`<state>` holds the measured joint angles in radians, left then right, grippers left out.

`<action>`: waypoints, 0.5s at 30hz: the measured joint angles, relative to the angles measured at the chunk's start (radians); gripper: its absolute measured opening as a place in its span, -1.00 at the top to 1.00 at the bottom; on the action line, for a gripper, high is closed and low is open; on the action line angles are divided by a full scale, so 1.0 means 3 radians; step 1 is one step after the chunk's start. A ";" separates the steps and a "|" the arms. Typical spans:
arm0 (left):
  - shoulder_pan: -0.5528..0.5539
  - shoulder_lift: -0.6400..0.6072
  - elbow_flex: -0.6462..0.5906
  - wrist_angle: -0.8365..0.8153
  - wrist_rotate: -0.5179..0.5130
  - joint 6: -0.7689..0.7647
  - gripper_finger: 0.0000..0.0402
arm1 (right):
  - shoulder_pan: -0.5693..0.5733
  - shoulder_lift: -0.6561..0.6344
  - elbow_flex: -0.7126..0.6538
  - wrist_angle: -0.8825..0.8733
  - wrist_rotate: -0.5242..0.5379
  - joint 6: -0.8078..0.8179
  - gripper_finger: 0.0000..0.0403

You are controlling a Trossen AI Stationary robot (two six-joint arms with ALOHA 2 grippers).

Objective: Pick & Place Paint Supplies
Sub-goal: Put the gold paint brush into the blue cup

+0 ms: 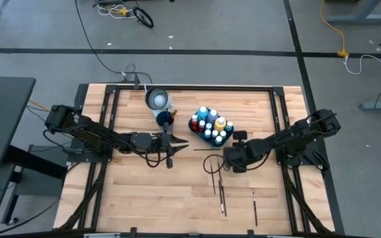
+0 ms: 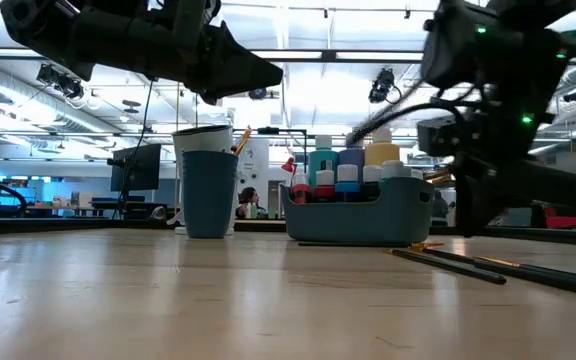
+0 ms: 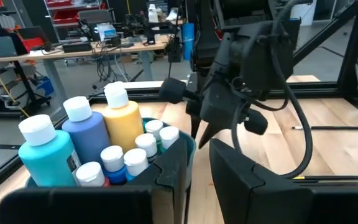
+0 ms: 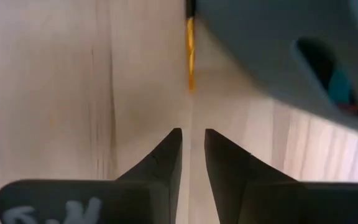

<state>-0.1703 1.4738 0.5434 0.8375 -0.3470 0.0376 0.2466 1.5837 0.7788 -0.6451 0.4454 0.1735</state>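
A teal tray (image 1: pixel 210 127) holds several paint bottles (image 3: pixel 104 134) standing upright, blue, teal, yellow and red, with pale caps. My left gripper (image 1: pixel 180 142) hovers open above the table just left of the tray, fingers (image 3: pixel 229 180) level and pointing at it. My right gripper (image 1: pixel 222 162) points down at the table beside the tray's near right corner, its fingers (image 4: pixel 176 149) a narrow gap apart. A thin brush with an orange ferrule (image 4: pixel 190 56) lies flat on the table just ahead of those tips. More dark brushes (image 1: pixel 220 188) lie nearer the near edge.
A dark blue cup (image 1: pixel 164 119) stands left of the tray with a wood-handled brush (image 2: pixel 240 140) sticking out of it, and a white cup (image 1: pixel 156 98) stands behind it. Another brush (image 1: pixel 254 208) lies near the table's near edge. Bare wood (image 1: pixel 144 192) fills the near left.
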 joint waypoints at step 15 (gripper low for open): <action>-0.0001 0.0000 0.0000 -0.0001 0.0000 -0.0101 0.60 | -0.0574 0.0000 -0.0007 0.0462 -0.0696 -0.0266 0.29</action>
<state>-0.1707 1.4738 0.5434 0.8371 -0.3470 0.0072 0.0744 1.5837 0.7766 -0.5064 0.2367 0.0936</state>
